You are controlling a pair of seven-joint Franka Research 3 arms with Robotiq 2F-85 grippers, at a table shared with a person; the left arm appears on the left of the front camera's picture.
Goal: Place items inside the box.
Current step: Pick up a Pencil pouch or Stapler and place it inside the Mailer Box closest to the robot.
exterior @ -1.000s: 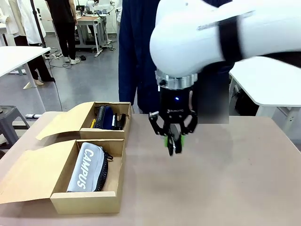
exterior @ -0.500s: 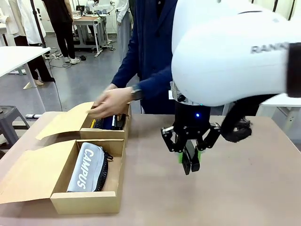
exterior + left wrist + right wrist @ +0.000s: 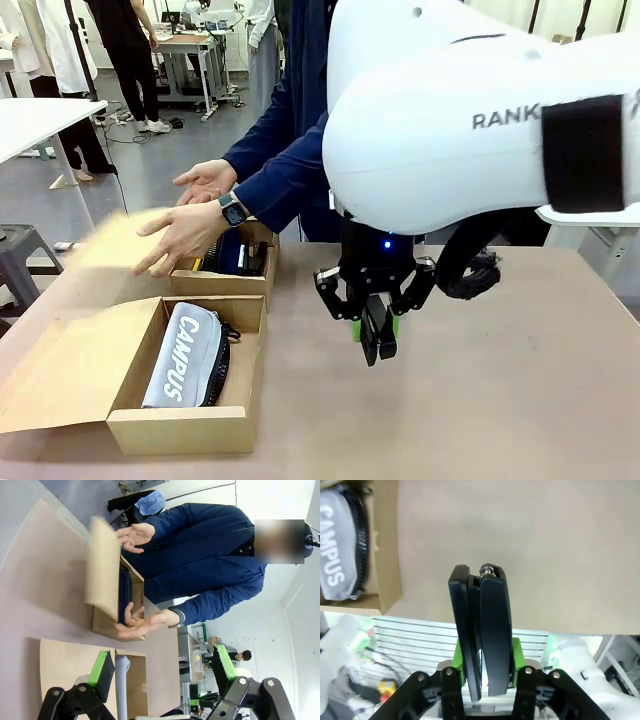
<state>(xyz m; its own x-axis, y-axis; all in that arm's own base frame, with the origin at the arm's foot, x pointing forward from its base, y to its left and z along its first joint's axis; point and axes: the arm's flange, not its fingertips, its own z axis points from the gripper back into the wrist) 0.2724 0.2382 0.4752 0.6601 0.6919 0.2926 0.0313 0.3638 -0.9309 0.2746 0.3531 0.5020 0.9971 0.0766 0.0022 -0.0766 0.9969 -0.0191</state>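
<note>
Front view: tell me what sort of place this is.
Likely a robotics lab or open workshop: a white robot arm over a brown table, more white work tables on a grey floor, loose cables, and a far bench loaded with gear.

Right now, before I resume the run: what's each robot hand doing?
Left hand: open, empty.
Right hand: shut on the black stapler.

Black stapler (image 3: 482, 625), grey white-lettered pouch (image 3: 185, 355)
</note>
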